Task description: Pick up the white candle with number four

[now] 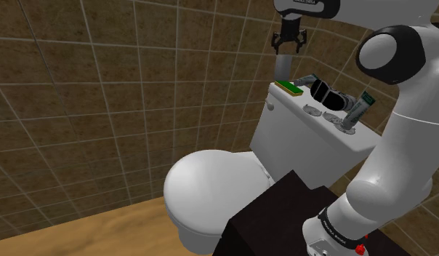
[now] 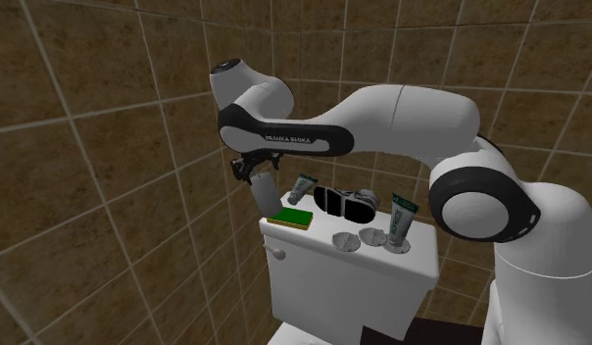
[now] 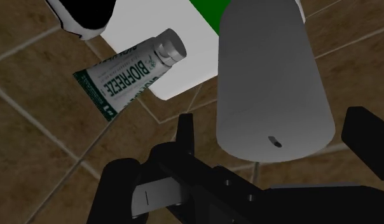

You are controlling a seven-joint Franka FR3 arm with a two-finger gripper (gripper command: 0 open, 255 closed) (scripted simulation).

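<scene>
The light is dim and even: the brown tiled walls (image 1: 102,87) look muted, while my white arm (image 2: 402,118) and the toilet tank (image 1: 312,138) catch the most of it. Shading is soft, without hard shadows or glare. The candle (image 3: 273,76) reads flat grey, my stand (image 1: 283,211) near-black. The shoulder view is rolled a little.

I am seeing the toilet tank (image 1: 305,138) through three cameras. The shoulder one is looking down at it from beside the stand (image 1: 283,211). The second is facing its front from closer, near lid height. The wrist one is hanging just above its lid, very near the grey candle (image 3: 273,83). All are sharing that lid.
</scene>
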